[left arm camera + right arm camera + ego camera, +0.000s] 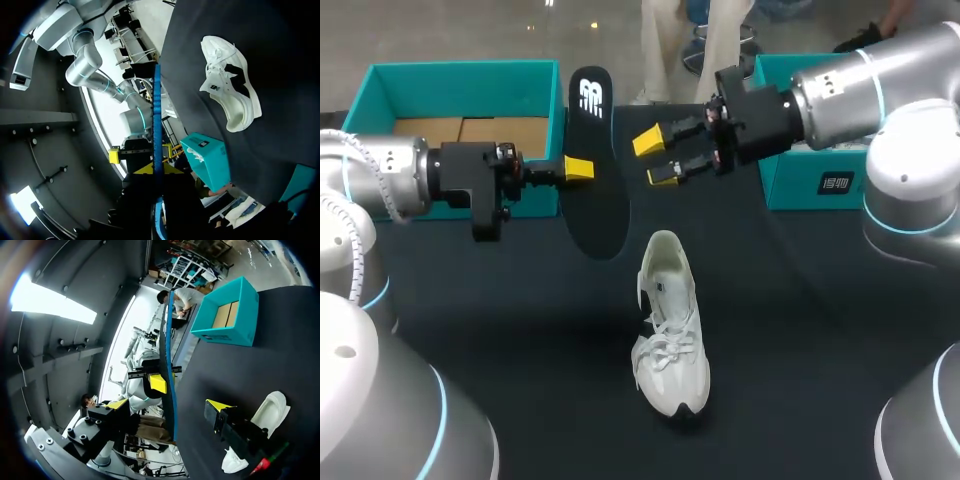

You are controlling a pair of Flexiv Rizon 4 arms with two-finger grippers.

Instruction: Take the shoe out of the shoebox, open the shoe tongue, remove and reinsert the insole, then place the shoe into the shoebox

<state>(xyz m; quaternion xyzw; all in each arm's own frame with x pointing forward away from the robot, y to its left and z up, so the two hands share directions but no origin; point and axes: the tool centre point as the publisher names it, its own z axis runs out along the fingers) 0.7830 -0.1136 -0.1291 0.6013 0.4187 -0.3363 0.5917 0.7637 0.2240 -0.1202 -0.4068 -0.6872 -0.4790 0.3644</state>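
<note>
1. Left end effector: shut tight on the black insole, which is held flat above the dark tabletop.
2. Right end effector: fingers spread wide, gripping nothing, just beside the insole.
3. White shoe: on the tabletop, nearer than both end effectors, touching neither.
4. Teal shoebox: open, behind the left arm.

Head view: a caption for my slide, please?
Left hand grips the black insole, right hand hovers open beside it, white shoe lies on the table.
</note>
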